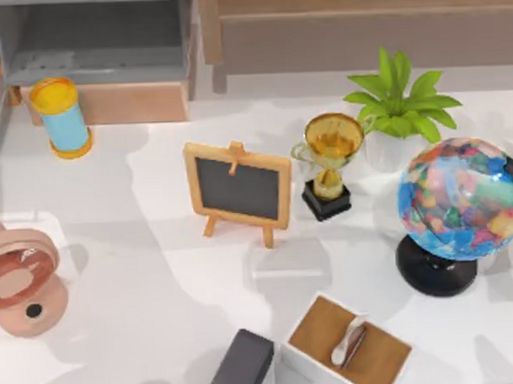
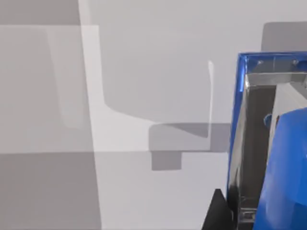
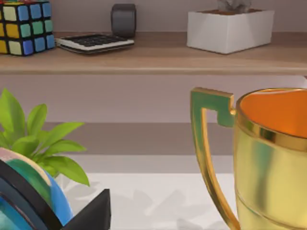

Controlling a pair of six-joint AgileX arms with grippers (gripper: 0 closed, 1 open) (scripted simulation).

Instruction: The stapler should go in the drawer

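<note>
The stapler (image 2: 268,143) sits close against the left wrist camera, seemingly carried by the left gripper, though whether the fingers clamp it cannot be told. The drawer (image 1: 110,103) stands pulled out at the far left, ready to receive it.

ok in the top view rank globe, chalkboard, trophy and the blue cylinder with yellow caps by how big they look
1. globe
2. chalkboard
3. trophy
4. blue cylinder with yellow caps
</note>
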